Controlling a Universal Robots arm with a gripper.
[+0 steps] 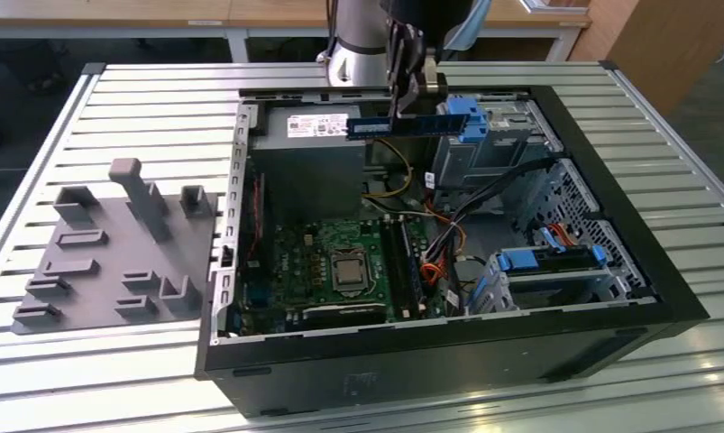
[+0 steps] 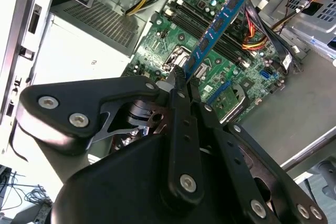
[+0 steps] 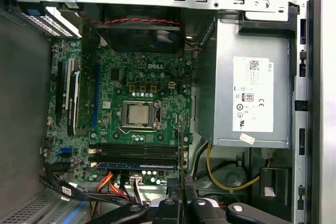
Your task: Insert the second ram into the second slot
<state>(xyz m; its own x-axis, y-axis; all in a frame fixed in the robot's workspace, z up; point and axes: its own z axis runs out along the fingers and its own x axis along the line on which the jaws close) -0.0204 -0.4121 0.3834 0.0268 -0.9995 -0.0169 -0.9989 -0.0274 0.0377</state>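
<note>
In the exterior view, the gripper (image 1: 400,114) pinches the ram (image 1: 430,124) level, well above the motherboard (image 1: 307,271). In the second wrist view, the ram (image 2: 218,24) juts from the clamped jaws over the motherboard (image 2: 168,30). In the first wrist view, the ram (image 3: 180,140) is edge-on, crossing its slots (image 3: 136,153).

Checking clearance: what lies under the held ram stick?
In the second wrist view, the second ram, shut in the gripper, hangs over the green motherboard and its dark memory slots; the stick covers part of them.

White printed label (image 3: 253,94) on the power supply (image 3: 252,35), white lettering (image 3: 156,65) on the motherboard (image 3: 118,85)
</note>
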